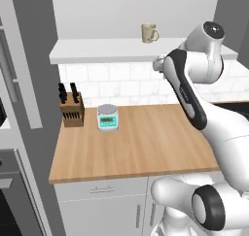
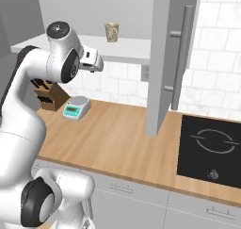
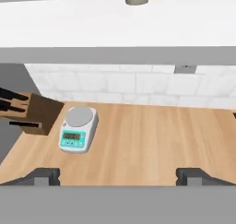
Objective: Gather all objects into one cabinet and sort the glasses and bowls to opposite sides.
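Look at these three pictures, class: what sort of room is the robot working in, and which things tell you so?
A rendered kitchen, most likely. A knife block and a kitchen scale stand on a wooden counter, a hob is set into it, and a beige mug sits on the cabinet shelf above.

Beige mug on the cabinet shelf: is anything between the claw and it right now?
Nothing visible blocks it. The beige mug stands alone on the white shelf floor, with the door swung open to the side. The open claw sits below shelf level, over the counter.
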